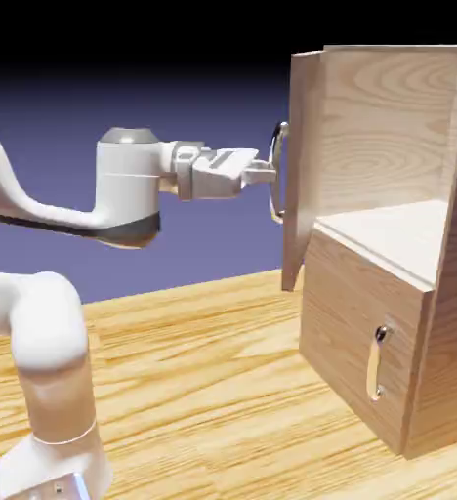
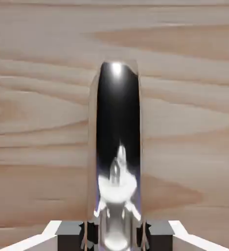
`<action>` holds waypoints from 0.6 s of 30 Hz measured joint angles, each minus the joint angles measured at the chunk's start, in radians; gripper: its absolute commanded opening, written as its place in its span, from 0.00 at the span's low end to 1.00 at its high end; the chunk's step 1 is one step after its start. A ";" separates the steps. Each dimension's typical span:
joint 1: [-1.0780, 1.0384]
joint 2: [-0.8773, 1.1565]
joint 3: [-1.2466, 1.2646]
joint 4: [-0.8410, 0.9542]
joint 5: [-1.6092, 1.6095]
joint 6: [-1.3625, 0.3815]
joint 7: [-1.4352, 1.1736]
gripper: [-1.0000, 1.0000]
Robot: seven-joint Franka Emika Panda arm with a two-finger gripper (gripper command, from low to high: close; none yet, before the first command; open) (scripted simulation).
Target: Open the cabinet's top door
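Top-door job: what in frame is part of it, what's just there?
In the job:
- top door, swung open
- its handle
- gripper, shut on the handle
- cabinet

Just there:
- lower door, closed
- short handle
- table

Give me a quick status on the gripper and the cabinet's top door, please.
Gripper shut on the top door's handle. Top door swung well open, upper compartment of the cabinet exposed. Nothing in the way.
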 measured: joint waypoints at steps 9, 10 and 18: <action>0.048 -0.035 0.306 0.024 0.380 -0.341 -0.090 0.00; 0.048 -0.028 0.342 0.038 0.417 -0.382 -0.093 0.00; -0.032 0.076 0.632 0.215 0.668 -0.707 -0.091 0.00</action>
